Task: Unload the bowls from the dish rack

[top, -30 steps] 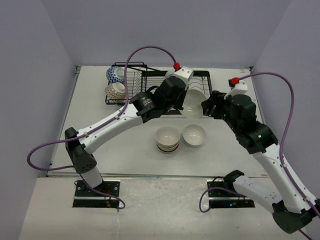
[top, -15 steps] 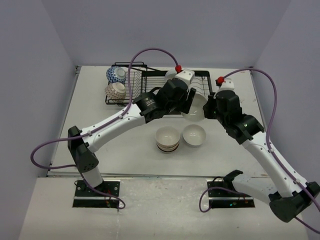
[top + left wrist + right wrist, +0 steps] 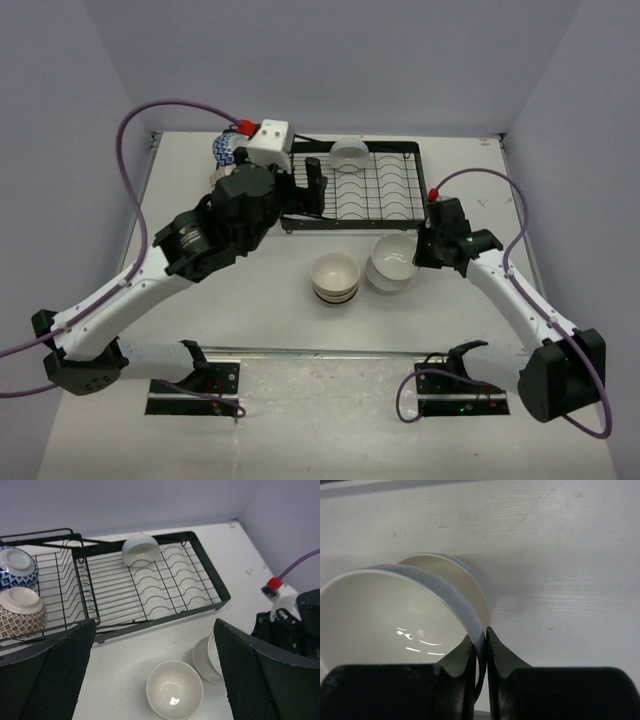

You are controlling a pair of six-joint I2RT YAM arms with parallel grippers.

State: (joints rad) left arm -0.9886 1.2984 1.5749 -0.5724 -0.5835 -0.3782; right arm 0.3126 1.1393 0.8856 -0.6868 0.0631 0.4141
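My right gripper is shut on the rim of a white bowl. That bowl is held tilted just above a second white bowl on the table in front of the dish rack. My left gripper hangs wide open and empty over the rack's front left. One white bowl lies at the rack's back rail. A blue patterned bowl and a brown patterned bowl sit in the left section.
A stack of cream bowls stands on the table left of the white pair. Purple walls close in at the back and both sides. Purple cables loop over both arms.
The left gripper opened, let go of the white bowl and drew back to the left. The right gripper shut on that bowl's rim and brought it down to just above the white bowl on the table.
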